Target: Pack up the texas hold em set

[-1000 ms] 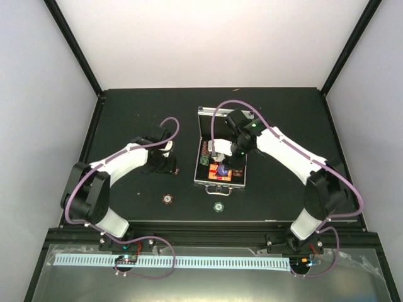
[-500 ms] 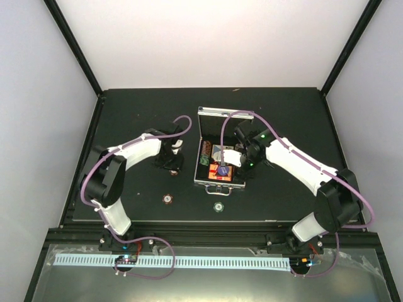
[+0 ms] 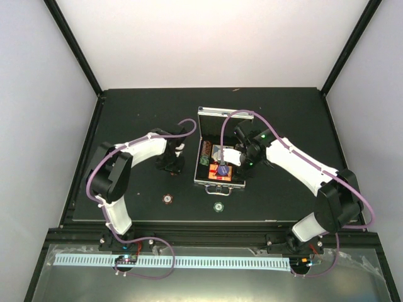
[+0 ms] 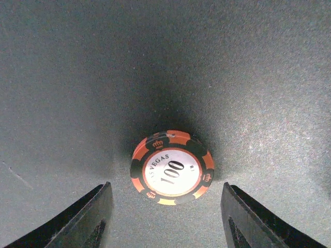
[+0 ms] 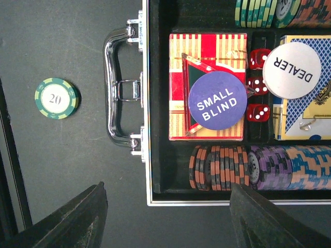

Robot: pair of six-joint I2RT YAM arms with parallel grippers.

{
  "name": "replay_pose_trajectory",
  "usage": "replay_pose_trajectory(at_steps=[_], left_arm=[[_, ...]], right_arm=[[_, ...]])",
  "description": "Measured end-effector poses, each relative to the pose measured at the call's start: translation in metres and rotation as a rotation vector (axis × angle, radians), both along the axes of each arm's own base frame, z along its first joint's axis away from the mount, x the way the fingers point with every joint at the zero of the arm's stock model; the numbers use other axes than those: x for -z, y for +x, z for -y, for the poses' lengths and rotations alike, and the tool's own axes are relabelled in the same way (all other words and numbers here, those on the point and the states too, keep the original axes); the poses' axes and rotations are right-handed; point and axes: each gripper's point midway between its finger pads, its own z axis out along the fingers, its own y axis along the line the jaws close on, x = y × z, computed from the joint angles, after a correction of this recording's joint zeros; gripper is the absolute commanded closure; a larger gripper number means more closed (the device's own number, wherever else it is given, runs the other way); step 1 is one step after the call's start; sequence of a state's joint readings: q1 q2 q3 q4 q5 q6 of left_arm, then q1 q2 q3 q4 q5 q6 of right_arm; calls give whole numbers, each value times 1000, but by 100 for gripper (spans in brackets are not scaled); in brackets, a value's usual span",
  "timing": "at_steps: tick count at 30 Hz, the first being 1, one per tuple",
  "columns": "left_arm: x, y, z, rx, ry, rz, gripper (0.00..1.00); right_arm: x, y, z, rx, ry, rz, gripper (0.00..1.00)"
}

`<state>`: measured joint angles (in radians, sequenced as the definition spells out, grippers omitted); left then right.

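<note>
Left end effector (image 4: 165, 188): open, astride the 100 chip (image 4: 171, 168). Right end effector (image 5: 168, 190): open above briefcase (image 5: 158, 175) rim; 20 chip (image 5: 57, 98) beside handle (image 5: 118, 88).

An open case (image 3: 210, 126) is seen at the middle of the table (image 3: 126, 119), lid raised at the far side. The right gripper (image 3: 221, 167) is held over it, the left gripper (image 3: 171, 165) just beside it. Nearer, a reddish chip (image 3: 167, 199) and a green chip (image 3: 218, 206) are seen lying loose.
</note>
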<state>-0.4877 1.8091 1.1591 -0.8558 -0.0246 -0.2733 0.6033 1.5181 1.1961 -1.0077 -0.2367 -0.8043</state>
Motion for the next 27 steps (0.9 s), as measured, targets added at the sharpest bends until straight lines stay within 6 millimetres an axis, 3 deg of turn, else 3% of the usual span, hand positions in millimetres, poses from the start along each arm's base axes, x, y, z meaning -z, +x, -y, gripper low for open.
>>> replay_pose_trajectory(at_steps=[17, 27], left_arm=[[12, -5, -2, -3, 22, -40, 49], [12, -3, 3, 1, 9, -45, 65]], right_arm=[[0, 2, -1, 3, 6, 7, 32], [-1, 2, -2, 24, 11, 1, 33]])
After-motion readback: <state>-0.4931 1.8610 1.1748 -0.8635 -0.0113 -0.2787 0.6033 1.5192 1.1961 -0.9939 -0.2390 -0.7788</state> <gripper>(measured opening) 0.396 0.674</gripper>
